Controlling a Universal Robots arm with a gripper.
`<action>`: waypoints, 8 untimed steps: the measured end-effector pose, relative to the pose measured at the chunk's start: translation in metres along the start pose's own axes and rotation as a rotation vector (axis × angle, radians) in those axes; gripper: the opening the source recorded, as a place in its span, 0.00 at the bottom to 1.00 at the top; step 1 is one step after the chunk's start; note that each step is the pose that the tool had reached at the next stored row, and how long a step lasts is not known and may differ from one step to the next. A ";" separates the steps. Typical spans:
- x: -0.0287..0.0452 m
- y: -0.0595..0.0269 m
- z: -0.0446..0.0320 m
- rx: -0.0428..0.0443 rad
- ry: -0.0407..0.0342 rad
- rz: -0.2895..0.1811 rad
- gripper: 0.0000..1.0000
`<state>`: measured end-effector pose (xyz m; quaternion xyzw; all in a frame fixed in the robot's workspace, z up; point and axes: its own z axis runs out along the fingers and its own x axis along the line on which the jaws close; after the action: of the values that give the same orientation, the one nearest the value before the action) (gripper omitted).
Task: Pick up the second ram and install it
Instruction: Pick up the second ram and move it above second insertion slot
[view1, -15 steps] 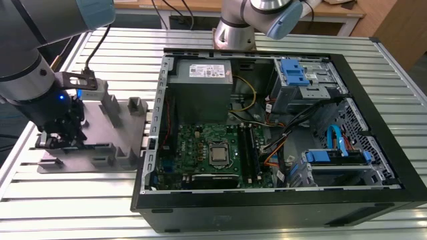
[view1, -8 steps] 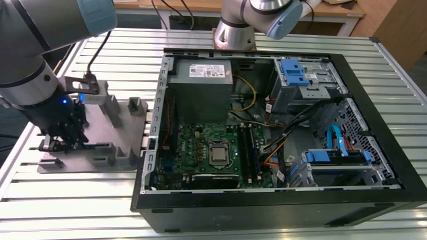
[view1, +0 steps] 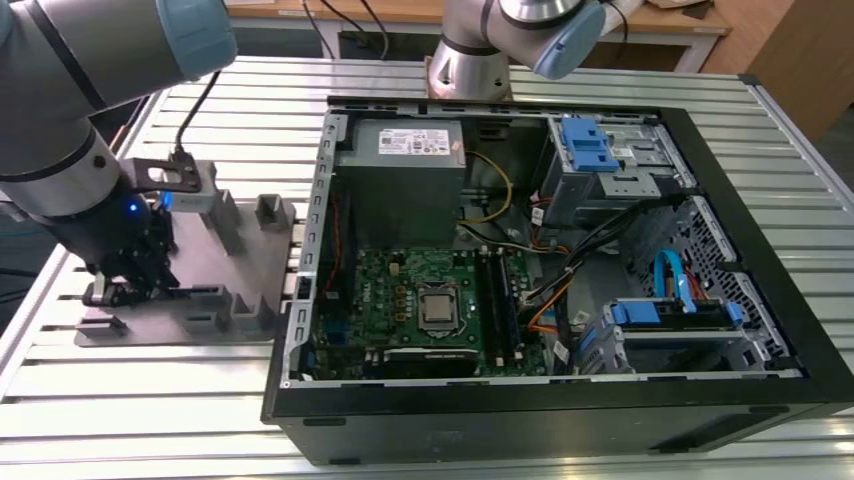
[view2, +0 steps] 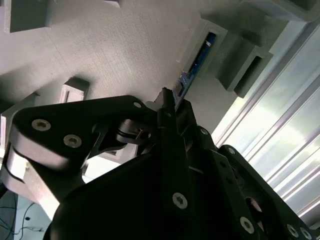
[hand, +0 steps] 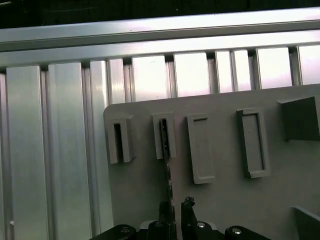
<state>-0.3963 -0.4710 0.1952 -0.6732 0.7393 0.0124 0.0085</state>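
— One gripper (view1: 124, 287), low over the grey holder plate (view1: 254, 270), at the plate's edge farthest from the computer case (view1: 534, 425). Agreed?
— Agreed. Plate flat on the slatted table (view1: 160, 420), near the table's edge on the exterior view's left, just beside the case's open side.
— And the second ram (hand: 168, 172)?
— Standing edge-on in a pocket of the plate, in the row along the plate's edge next to the bare slats. Second pocket from the plate's rounded corner in the first wrist view. Not lifted out: one end down in the pocket, the rest reaching up between the fingers (hand: 188, 202).
— Finger state?
— Narrow. One on each side of the stick, drawn in close in both wrist views. Not clamped on it yet, though hard to judge the gap on both faces from so edge-on an angle.
— Anything more from the second wrist view?
— Same stick, blue-green there, rising out of its pocket and running straight into the black linkage.
— Neighbours?
— Three more pockets (hand: 201, 147) in the same row, each apart from the ram's own.
— Inside the case?
— Green motherboard (view1: 400, 285) flat on the case's floor, toward the corner nearest the plate. Long black slots (view1: 497, 290) just beside the processor (view1: 437, 308), well apart from the gripper.
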 end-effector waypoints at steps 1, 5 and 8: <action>0.0000 0.0000 0.0010 0.0000 -0.0002 0.000 0.21; 0.0001 0.0000 0.0015 -0.0003 -0.0002 0.000 0.21; 0.0001 0.0000 0.0016 -0.0001 -0.0003 0.000 0.21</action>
<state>-0.3963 -0.4710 0.1935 -0.6733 0.7392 0.0125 0.0086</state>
